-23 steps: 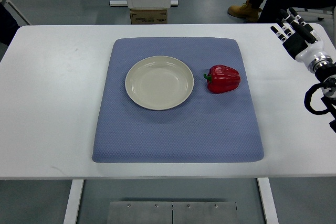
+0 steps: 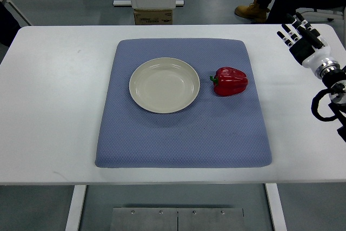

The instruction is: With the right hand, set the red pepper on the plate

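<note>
The pepper (image 2: 231,81) lies on the mat (image 2: 183,133), just beside the plate (image 2: 164,85) — the right hand (image 2: 300,37) hovers well apart, fingers spread, empty.

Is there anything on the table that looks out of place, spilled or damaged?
Nothing stands out. The plate sits empty and upright on the blue mat, the red pepper lies whole beside it on the mat, apart from it, and the right hand is over the table's far right corner, holding nothing.
</note>
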{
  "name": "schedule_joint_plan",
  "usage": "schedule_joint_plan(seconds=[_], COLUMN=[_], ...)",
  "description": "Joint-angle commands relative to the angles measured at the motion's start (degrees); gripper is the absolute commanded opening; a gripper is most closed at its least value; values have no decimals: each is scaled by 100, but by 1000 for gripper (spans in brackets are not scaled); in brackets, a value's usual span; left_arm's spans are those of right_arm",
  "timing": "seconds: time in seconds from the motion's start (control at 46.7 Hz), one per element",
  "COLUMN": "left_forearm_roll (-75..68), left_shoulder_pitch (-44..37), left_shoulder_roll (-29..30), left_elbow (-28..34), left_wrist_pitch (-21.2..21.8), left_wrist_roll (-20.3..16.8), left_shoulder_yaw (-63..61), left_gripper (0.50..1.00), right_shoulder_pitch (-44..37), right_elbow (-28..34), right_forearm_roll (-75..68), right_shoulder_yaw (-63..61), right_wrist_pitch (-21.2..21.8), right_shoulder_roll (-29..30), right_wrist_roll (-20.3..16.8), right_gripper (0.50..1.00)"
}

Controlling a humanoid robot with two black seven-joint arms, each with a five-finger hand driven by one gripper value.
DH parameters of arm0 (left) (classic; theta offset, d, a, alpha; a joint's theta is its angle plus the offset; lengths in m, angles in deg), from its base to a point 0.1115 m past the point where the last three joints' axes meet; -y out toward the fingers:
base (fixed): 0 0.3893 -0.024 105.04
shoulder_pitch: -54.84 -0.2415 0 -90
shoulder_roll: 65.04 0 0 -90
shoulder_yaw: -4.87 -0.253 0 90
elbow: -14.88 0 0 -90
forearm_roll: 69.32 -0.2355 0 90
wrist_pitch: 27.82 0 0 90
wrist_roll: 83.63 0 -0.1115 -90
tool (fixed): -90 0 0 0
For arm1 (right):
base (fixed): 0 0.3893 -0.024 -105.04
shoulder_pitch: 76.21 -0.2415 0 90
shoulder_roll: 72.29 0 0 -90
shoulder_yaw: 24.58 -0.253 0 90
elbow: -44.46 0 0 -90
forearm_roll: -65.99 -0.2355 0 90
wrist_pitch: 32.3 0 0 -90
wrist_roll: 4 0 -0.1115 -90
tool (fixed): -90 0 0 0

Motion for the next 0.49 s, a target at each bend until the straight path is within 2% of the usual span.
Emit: schedule_joint_plan(seconds=[0.0,0.471], left_forearm_roll=[1,1], left_shoulder_pitch=[10,10], left_shoulder_roll=[0,0], left_elbow=[-1,-1], left_wrist_pitch=[-1,-1], left_wrist_roll=[0,0], left_shoulder_yaw=[1,1], left_gripper=[1000,1000], right_shoulder_pitch=[-35,-61], right_elbow=[-5,-93], right_forearm_roll=[0,0], right_shoulder_yaw=[0,0], right_wrist_pitch=[1,1], right_shoulder_roll=[-17,-35], right_wrist_roll=[0,0], right_gripper=[1000,1000])
